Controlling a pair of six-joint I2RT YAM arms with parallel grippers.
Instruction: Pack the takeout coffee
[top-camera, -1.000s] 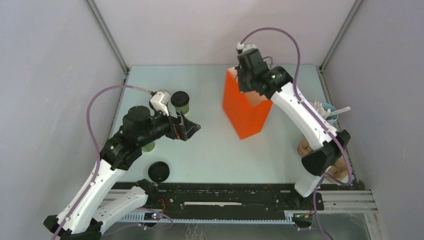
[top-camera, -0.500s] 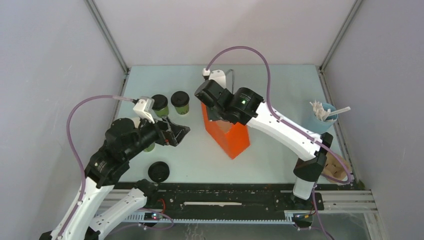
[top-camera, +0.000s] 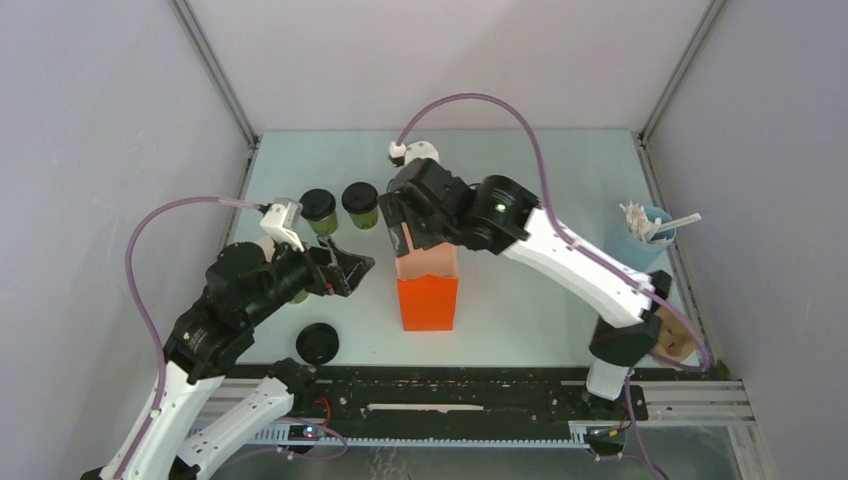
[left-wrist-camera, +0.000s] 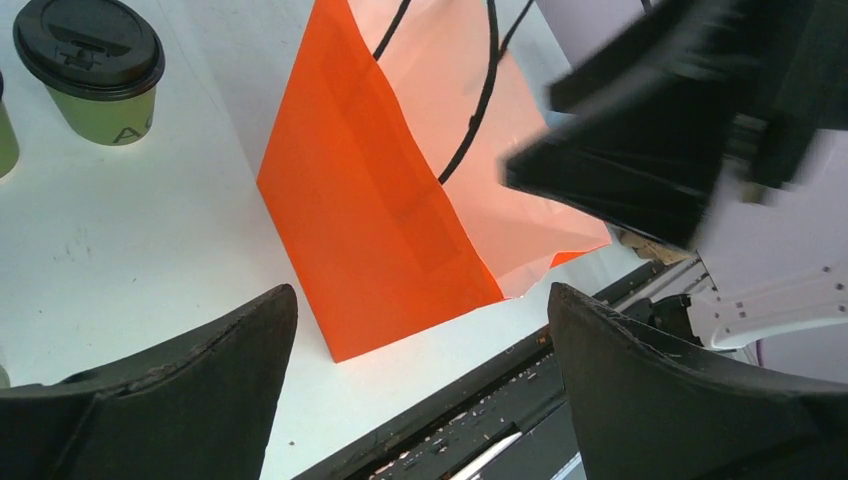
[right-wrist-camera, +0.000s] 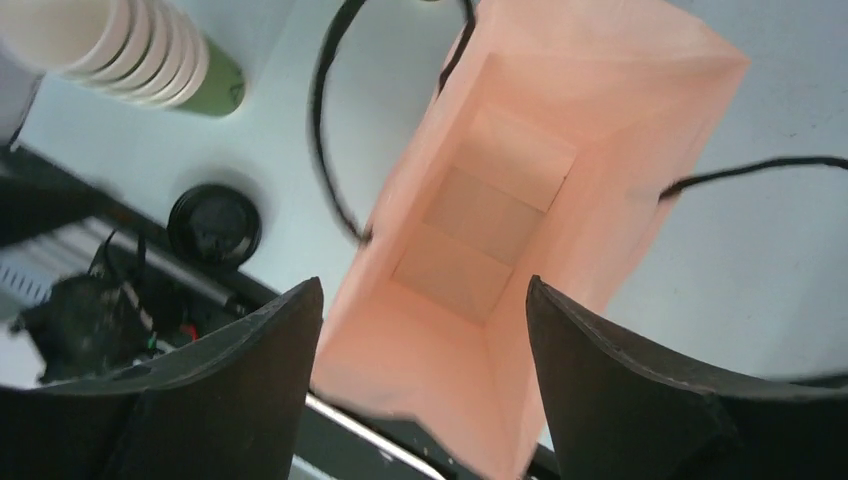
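Two lidded cups (top-camera: 360, 204) stand just far of the left gripper (top-camera: 348, 263), wide open and empty; the right gripper (top-camera: 401, 226), jaws apart, hangs over the bag (top-camera: 427, 292).

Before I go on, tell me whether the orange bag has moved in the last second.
Yes. The orange bag has shifted left, away from the blue cup of stirrers, and nearer the black front rail.
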